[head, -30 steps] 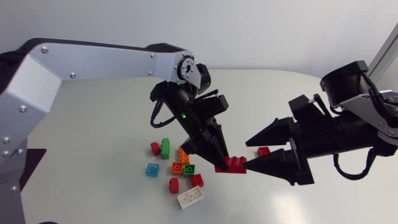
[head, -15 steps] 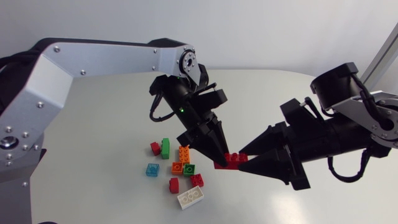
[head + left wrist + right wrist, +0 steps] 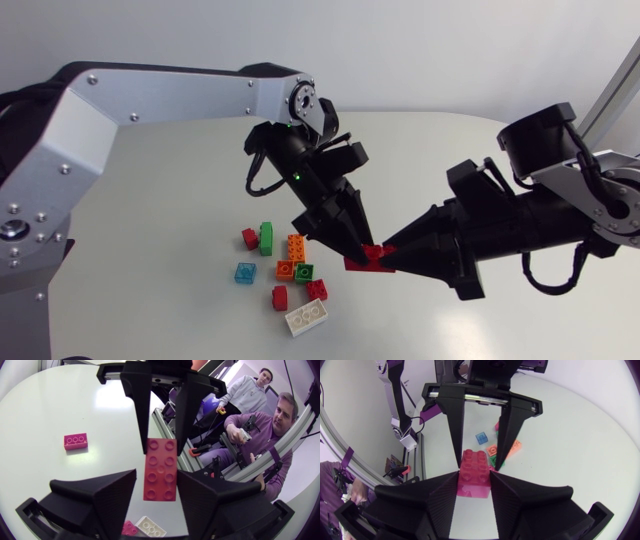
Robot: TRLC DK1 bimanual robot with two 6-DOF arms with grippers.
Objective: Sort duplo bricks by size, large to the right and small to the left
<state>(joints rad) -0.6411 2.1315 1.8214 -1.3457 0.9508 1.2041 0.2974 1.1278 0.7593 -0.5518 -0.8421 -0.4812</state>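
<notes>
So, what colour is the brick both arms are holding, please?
The brick is red, clearest in head view.

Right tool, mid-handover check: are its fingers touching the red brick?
Touching. Right wrist view: fingers of the right tool press both sides of the red brick.

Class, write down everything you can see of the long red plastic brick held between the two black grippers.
The long red plastic brick is glossy, with eight round studs in two rows of four. It lies roughly level, studs up, beside the cluster of loose coloured bricks. The left gripper grips one end, the right gripper the other; nothing else touches it.
</notes>
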